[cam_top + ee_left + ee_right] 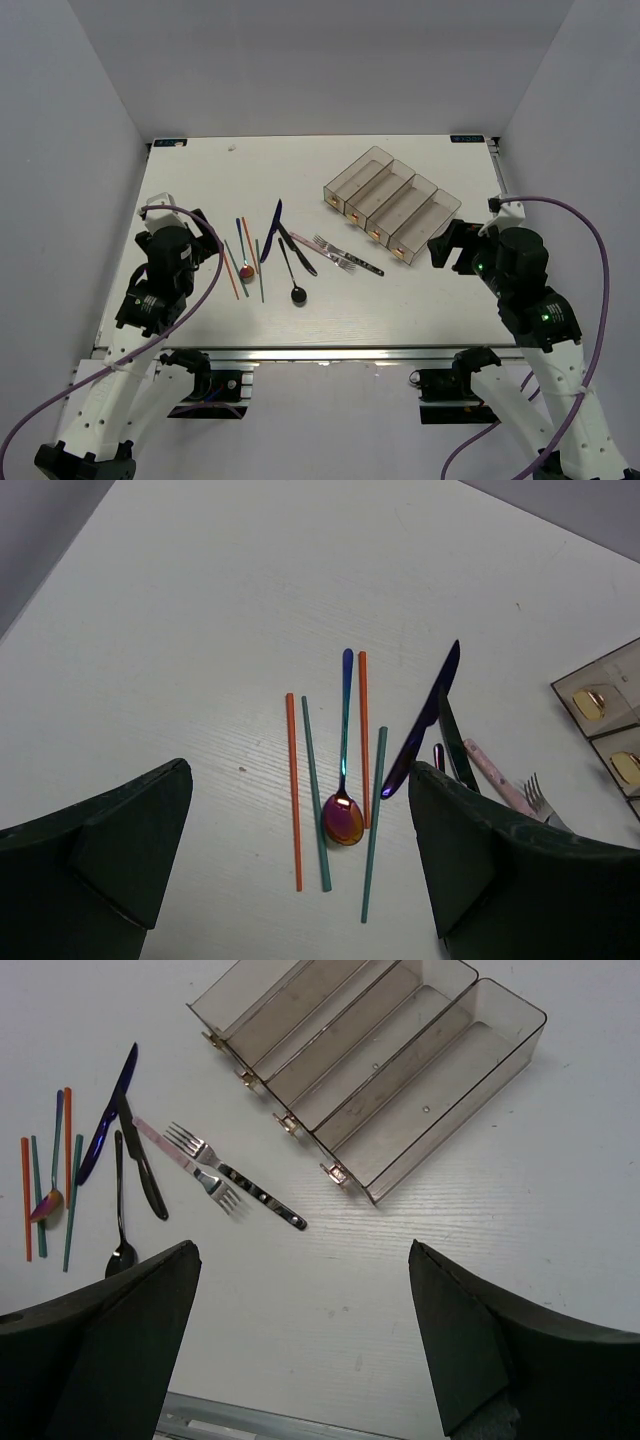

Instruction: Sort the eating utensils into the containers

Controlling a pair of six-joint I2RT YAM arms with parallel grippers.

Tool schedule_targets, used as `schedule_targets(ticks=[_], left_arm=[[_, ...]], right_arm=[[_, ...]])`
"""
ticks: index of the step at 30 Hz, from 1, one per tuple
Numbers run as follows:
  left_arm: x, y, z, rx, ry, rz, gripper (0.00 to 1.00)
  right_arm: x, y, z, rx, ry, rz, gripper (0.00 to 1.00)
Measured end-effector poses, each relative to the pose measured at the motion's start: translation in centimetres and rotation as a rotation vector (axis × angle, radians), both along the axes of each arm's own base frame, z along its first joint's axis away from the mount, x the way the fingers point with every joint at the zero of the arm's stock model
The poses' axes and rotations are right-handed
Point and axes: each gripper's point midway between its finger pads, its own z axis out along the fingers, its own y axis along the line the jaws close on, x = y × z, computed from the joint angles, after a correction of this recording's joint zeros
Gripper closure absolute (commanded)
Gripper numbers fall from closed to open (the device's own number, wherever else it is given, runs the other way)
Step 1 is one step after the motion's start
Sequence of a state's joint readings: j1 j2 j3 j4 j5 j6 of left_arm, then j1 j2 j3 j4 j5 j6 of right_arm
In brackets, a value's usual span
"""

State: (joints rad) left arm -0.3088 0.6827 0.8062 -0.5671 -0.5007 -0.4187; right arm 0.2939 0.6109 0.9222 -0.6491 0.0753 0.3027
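Four joined smoky-grey translucent plastic bins [392, 203] empty, far right of white surface [400, 300]. Slim mixed cutlery [298, 250] lies loose at centre. Left claw [298, 770] and right claw [302, 1250] gape wide, holding nothing. Sorting not begun. Next, probably: right claw moves towards the cutlery.

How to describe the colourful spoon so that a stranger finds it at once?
On the white table, left of the four joined grey bins, lies loose cutlery. The spoon lies among thin orange and green chopsticks. It alone has a blue handle and a shiny reddish bowl.
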Motion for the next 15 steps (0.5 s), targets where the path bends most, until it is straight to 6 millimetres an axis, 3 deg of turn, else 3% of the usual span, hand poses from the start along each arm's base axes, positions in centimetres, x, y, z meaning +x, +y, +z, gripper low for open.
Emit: schedule_targets(ticks=[9, 15], left_arm=[[0.0, -0.3, 0.0, -0.006, 0.001, -0.015, 0.02], [0.1, -0.3, -0.2, -0.007, 0.002, -0.018, 0.02]], right_arm=[[0.7, 0.6, -0.5, 0.02, 0.029, 0.004, 0.11], [2.4, 5.1, 0.3, 0.141, -0.004, 0.193, 0.11]])
